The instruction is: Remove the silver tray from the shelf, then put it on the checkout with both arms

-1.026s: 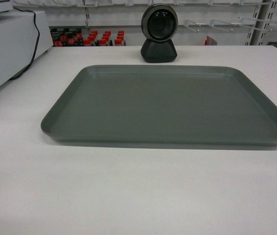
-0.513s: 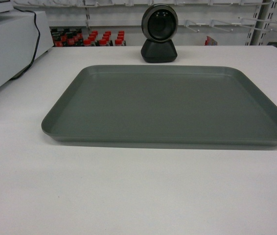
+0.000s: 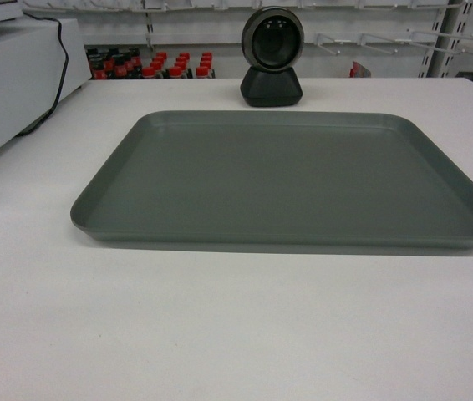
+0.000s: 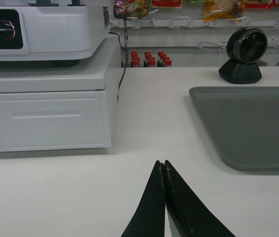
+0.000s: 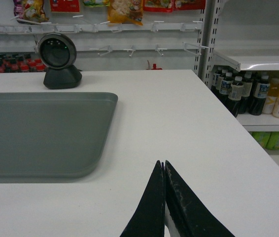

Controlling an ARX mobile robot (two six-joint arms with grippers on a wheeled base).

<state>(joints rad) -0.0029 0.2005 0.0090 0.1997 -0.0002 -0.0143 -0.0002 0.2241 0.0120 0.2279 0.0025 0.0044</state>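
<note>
Ok, silver tray (image 3: 287,180) flat on checkout (image 3: 220,334), near scanner (image 3: 272,57). My left gripper (image 4: 164,165) + right gripper (image 5: 163,165) both closed, empty, clear of tray.

Only the tips of the two tools are visible, each in its own wrist view. The left tool (image 4: 165,165) shows two thin black fingers (image 4: 149,207) that taper to sharp points, like a narrow wedge. Their surface is matte, with small pale specks along the inner edge. The right tool (image 5: 164,165) has the same shape and black colour, and its right finger (image 5: 186,207) carries more whitish scuff marks.
</note>
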